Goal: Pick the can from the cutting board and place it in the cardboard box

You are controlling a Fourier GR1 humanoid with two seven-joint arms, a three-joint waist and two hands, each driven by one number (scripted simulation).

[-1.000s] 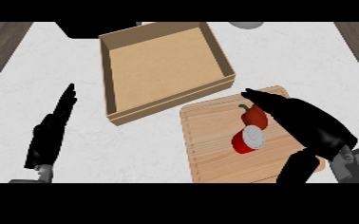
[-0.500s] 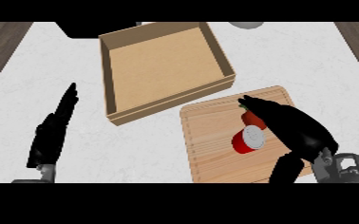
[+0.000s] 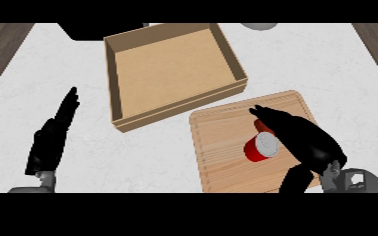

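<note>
A red can [image 3: 259,148] with a silver top stands upright on the wooden cutting board [image 3: 221,140] at the lower right. My right hand [image 3: 306,141] sits over the can's right side, fingers stretched along it toward the far edge and thumb low at the board's near edge; the hand hides part of the can. The fingers look straight, not curled round the can. The open cardboard box [image 3: 173,70] stands behind and left of the board, with nothing inside. My left hand [image 3: 52,137] rests open on the counter at the left, fingers pointing away.
A dark object [image 3: 96,30] sits at the far left behind the box, and a grey round thing [image 3: 260,26] shows at the far edge. The white counter surrounds the box and board.
My right hand has moved left and down onto the can, covering more of its right side. The left hand, can and box have stayed put.
</note>
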